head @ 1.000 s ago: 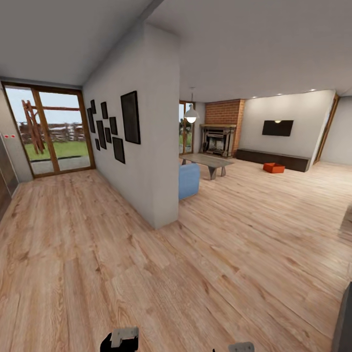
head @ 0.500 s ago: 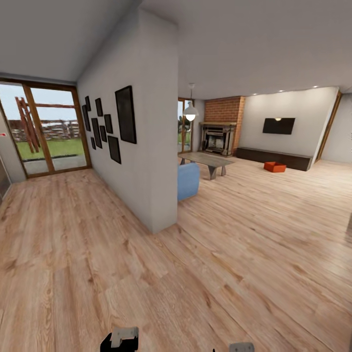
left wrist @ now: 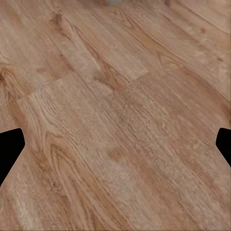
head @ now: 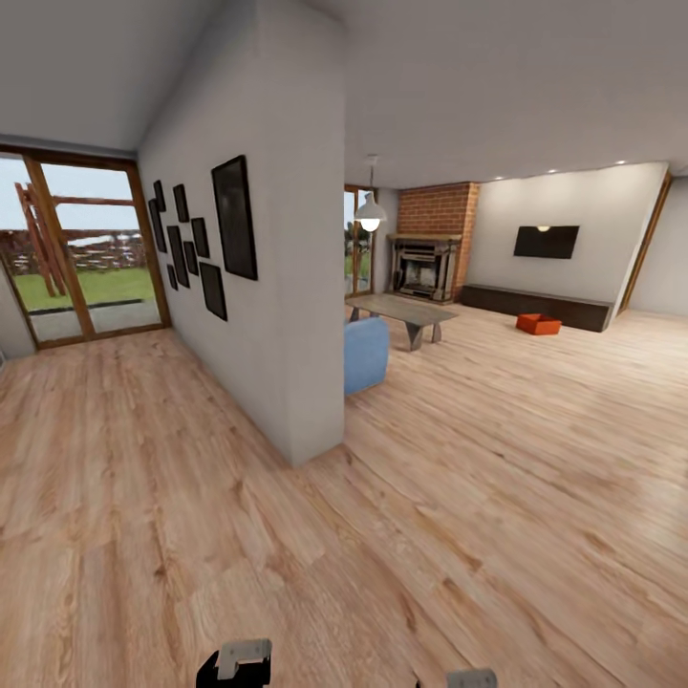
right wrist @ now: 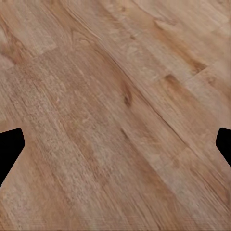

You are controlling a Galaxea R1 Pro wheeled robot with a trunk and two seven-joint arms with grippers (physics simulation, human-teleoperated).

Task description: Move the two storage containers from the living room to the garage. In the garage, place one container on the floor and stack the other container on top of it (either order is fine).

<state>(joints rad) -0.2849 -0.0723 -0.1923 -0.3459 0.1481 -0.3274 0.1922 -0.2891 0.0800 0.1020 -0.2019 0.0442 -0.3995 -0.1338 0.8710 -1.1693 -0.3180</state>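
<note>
One orange-red storage container (head: 538,324) sits on the light wood floor of the living room, far off at the right, in front of the long dark low cabinet (head: 535,306). It lies well beyond reach of both arms. The garage is out of view. My left gripper (left wrist: 115,149) hangs open over bare wood planks, its black fingertips (left wrist: 9,149) wide apart with nothing between them. My right gripper (right wrist: 115,149) is likewise open above the planks. Parts of the left arm (head: 234,661) and right arm (head: 470,678) peek in at the head view's lower edge.
A white partition wall (head: 287,287) with black picture frames juts toward me at centre left. Behind its end stand a blue chair (head: 366,354) and a grey coffee table (head: 401,313). Brick fireplace (head: 430,253), wall TV (head: 546,241), glass doors (head: 81,253) at left. Open wood floor stretches ahead to the right.
The whole view has shifted: the camera moved forward, the partition wall looms larger, the glass doors slid left. The container stays in place. Both grippers remain open.
</note>
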